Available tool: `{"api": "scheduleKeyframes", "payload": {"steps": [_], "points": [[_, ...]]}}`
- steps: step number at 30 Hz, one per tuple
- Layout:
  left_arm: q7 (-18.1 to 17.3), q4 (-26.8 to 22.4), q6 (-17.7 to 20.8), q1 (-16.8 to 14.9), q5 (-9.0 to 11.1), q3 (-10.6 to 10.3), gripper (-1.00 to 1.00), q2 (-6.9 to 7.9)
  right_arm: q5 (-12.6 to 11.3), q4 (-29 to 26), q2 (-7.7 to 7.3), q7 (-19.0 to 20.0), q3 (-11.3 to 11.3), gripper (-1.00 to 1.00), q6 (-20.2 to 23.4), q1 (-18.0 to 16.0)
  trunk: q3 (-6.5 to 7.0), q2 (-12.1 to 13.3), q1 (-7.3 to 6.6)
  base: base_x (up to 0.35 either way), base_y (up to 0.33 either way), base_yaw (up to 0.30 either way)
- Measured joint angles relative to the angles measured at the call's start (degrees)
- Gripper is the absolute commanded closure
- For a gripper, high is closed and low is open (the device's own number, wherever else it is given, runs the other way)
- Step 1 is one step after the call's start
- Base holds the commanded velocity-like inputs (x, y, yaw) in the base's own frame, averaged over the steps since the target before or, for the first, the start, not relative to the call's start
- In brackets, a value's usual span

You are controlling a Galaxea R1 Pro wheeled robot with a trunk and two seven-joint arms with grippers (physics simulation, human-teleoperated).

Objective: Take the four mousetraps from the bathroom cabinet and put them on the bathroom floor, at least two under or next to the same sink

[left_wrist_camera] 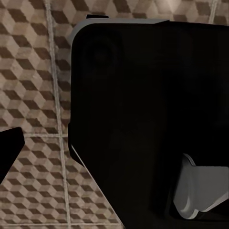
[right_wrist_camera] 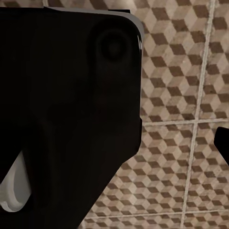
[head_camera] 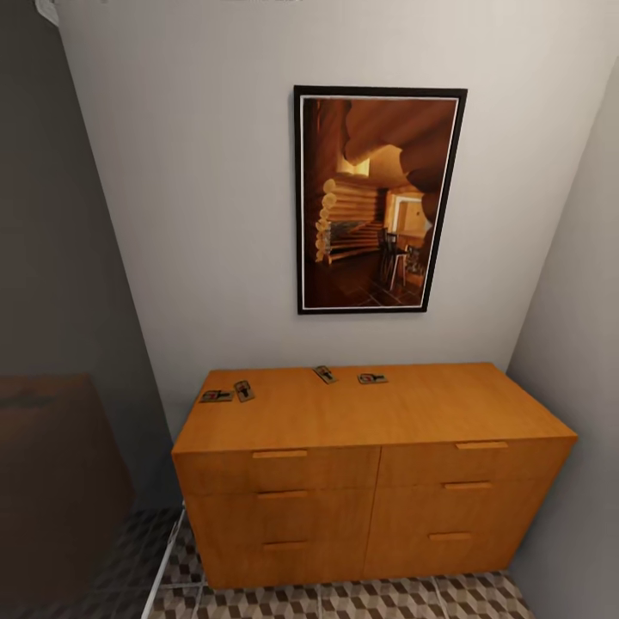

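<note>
The orange-brown cabinet [head_camera: 370, 421] stands against the wall straight ahead in the head view, drawers shut. Mousetraps lie on its top: two side by side at the left end [head_camera: 217, 396] [head_camera: 244, 390], two more near the back middle [head_camera: 324, 374] [head_camera: 372, 378]. The cube-patterned bathroom floor [head_camera: 361, 602] shows below the cabinet. Both wrist views look down at that floor [left_wrist_camera: 33, 71] [right_wrist_camera: 191, 71] past my own black body. One dark finger [left_wrist_camera: 9, 150] of the left gripper sits at the picture's edge, and one finger [right_wrist_camera: 223, 143] of the right gripper likewise. Nothing is held. The sink is out of view.
A framed picture [head_camera: 378, 199] hangs on the wall above the cabinet. A side wall [head_camera: 576, 344] closes in right of the cabinet. A dark brown bulk [head_camera: 52, 464] stands at the left, with a pale strip [head_camera: 163, 567] on the floor beside it. My black body [left_wrist_camera: 143, 119] looms close.
</note>
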Motion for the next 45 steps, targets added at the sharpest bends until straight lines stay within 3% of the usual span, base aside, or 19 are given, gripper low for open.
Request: {"api": "scheduleKeyframes", "payload": {"steps": [23,33,45], "points": [[-0.1,0.0,0.0,0.0,0.2,0.0,-1.0,0.04,-0.1,0.0,0.07,0.0,0.1,-1.0,-0.1,0.0,4.14,9.2,-5.06,0.0,0.0,0.0],[-0.2,0.0,0.0,0.0,3.2,0.0,-1.0,0.05,0.1,0.0,0.08,0.0,0.2,-1.0,-0.1,0.0,5.94,13.3,-7.26,0.0,0.0,0.0],[-0.2,0.0,0.0,0.0,4.2,-0.1,-1.0,0.05,0.3,0.0,0.08,0.0,0.3,-1.0,-0.1,0.0,8.11,18.1,-9.9,0.0,0.0,0.0]]}}
